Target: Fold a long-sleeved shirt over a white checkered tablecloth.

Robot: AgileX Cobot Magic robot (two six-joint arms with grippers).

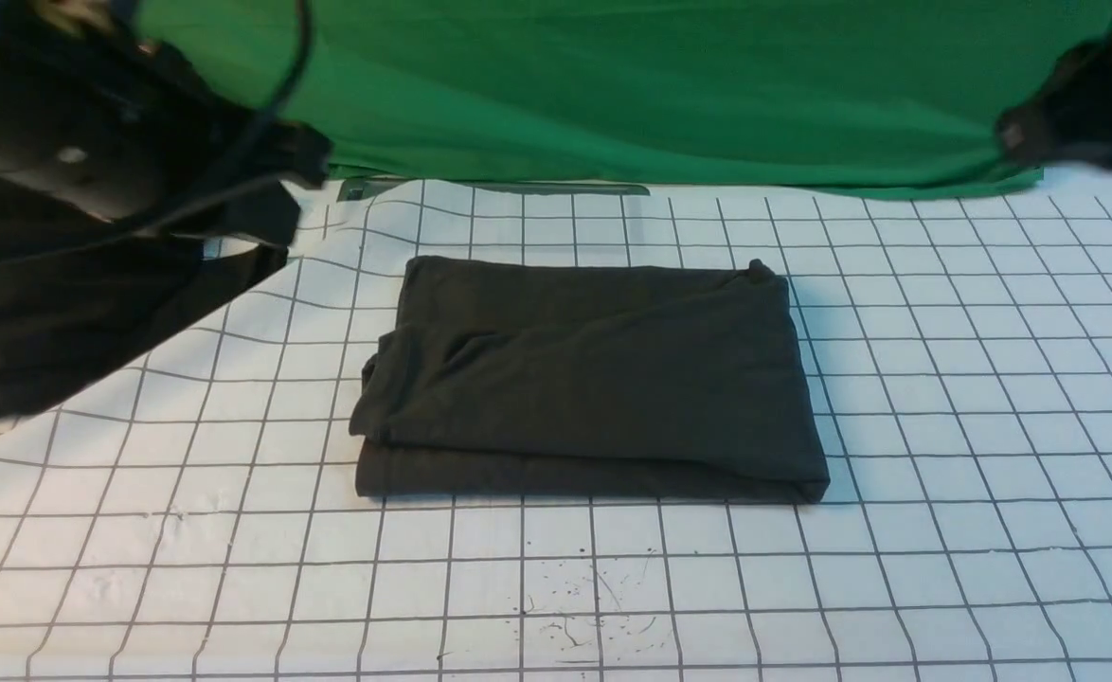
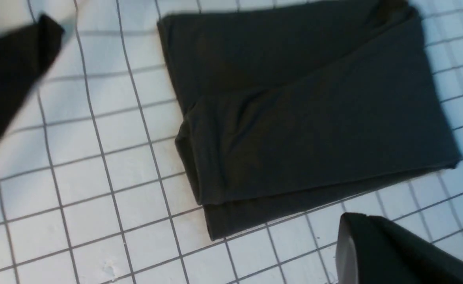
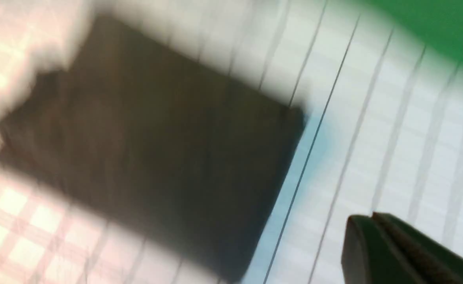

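I see the desk covered by one white checkered tablecloth [image 1: 944, 398], one green cloth [image 1: 660, 85] hanging behind it. One long-sleeved shirt [image 1: 594, 379] lies folded into a rectangle mid-tablecloth. One blacker cloth heap [image 1: 73, 332] sits left of the shirt. Two arms, both well clear of the shirt; left gripper [image 2: 377, 252] and right gripper [image 3: 385, 252] jaws closed, empty.

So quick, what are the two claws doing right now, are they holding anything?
Left gripper: closed, holding nothing; the folded long-sleeved shirt lies apart from it.
Right gripper: closed, holding nothing.
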